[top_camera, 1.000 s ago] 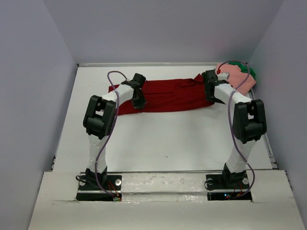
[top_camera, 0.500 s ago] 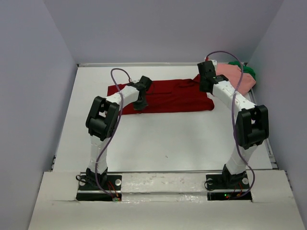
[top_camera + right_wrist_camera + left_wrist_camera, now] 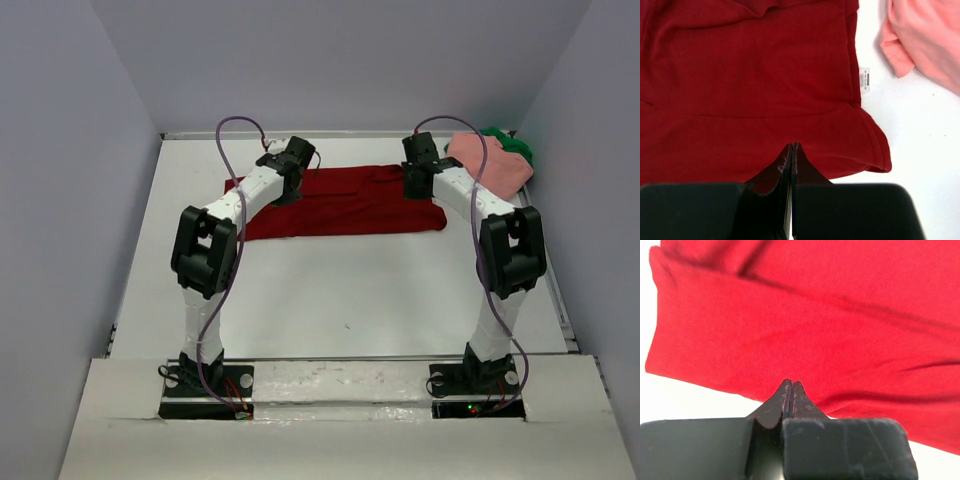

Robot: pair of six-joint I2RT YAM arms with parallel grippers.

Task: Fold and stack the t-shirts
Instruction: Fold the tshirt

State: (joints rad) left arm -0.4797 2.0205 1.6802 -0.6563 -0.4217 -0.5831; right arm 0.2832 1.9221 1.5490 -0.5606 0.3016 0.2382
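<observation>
So the dark red t-shirt [image 3: 345, 200] lies flat, long axis running left-to-right across the upper middle of the white table [image 3: 350, 290] — left gripper [image 3: 284, 192] over its left part, right gripper [image 3: 414, 186] over its right end, both clenched on nothing — pink t-shirt [image 3: 495, 165] bunched at upper right.

The white tabletop [image 3: 330, 290] spreads out below the left fingers [image 3: 776, 409] and the right fingers [image 3: 807, 172]. In the wrist views it shows bare to the left of the former and to the right of the latter. A small dark speck [image 3: 347, 326] sits on it, well nearer than the fingers and between the two pairs. Pale lilac-grey walls [image 3: 340, 60] stand beyond them and on both outer sides. A white ledge [image 3: 340, 435] runs along the near edge.
</observation>
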